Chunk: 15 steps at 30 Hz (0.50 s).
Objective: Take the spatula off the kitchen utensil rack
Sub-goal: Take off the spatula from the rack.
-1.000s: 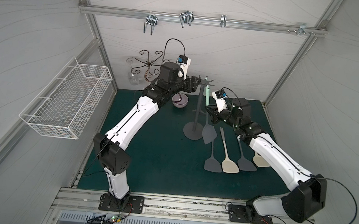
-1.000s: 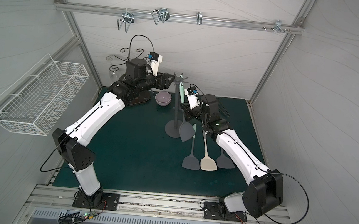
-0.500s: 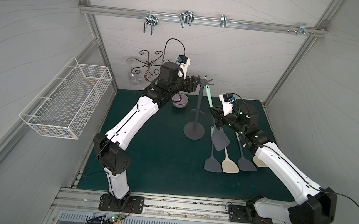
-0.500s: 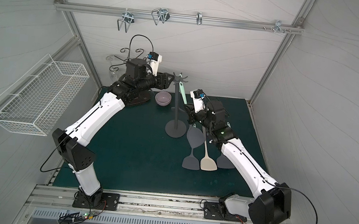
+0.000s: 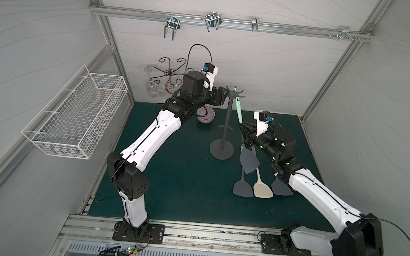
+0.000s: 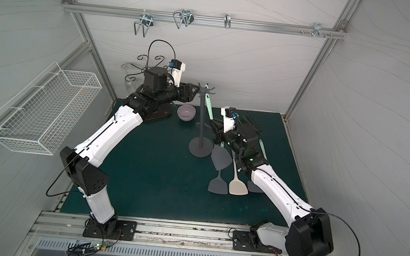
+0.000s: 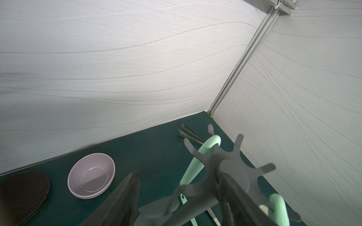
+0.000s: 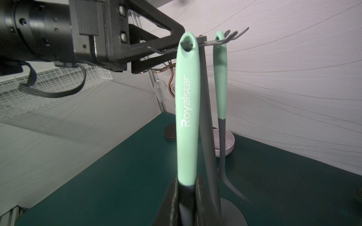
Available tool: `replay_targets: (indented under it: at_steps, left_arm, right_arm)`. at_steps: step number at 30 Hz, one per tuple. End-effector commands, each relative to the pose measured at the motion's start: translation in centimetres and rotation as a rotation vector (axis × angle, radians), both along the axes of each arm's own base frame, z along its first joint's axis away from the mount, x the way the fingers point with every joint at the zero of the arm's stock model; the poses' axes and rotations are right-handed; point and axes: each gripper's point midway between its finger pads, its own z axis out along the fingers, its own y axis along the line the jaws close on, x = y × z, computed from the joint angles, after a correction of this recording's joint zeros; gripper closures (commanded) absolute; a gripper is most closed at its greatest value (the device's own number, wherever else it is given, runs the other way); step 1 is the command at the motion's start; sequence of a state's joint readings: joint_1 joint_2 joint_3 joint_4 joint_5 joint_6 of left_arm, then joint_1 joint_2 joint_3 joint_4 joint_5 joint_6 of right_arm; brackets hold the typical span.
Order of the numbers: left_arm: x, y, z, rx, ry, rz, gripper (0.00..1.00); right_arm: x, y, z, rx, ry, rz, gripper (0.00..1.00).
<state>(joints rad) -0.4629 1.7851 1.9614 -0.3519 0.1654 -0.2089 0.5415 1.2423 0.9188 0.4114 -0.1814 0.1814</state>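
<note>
The kitchen utensil rack [image 5: 226,125] [image 6: 201,125] stands on the green mat, its crown [image 7: 225,162] carrying two mint-handled utensils. The spatula [image 5: 238,110] [image 6: 209,108] [image 8: 187,109] hooks by its handle hole on one prong and leans out, grey blade [image 5: 248,161] away from the pole. My right gripper [image 5: 243,128] [image 6: 215,125] [image 8: 187,182] is shut on the handle's lower end. My left gripper [image 5: 224,97] [image 6: 194,92] [image 7: 178,174] is open at the crown. One finger [image 7: 229,191] is against the pole top, the other [image 7: 127,195] stands apart.
Four loose spatulas [image 5: 262,190] lie on the mat right of the rack base. A purple bowl [image 5: 205,115] [image 7: 91,175] sits behind it, tongs [image 7: 191,133] at the back right. The bronze wire stand [image 5: 169,74] and white wire basket [image 5: 75,112] are left.
My right gripper has drawn back to the right with the spatula's lower end, swinging the blade away from the pole. The handle's top stays on the hook. The left arm has not moved.
</note>
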Motion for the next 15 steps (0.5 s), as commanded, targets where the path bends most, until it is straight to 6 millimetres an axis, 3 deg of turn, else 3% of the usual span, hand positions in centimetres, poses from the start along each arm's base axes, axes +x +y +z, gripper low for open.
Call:
replay_targets:
  at_steps: [1, 7, 12, 15]
  left_arm:
    - [0.6, -0.1, -2.1, 0.05, 0.039, -0.005, 0.32]
    - [0.4, 0.0, -2.3, 0.052, 0.042, -0.006, 0.32]
    - [0.4, -0.1, -2.2, 0.047, 0.042, -0.012, 0.32]
    - [0.4, -0.2, -2.5, 0.049, 0.049, -0.016, 0.32]
  right_arm:
    - [-1.2, -1.9, 8.9, 0.245, -0.238, -0.037, 1.0]
    - [0.2, -3.5, 7.2, 0.342, -0.209, -0.141, 1.0]
    - [0.7, -1.1, 5.7, 0.324, -0.168, -0.025, 1.0]
    - [0.1, -0.8, 5.9, 0.332, -0.187, 0.004, 1.0]
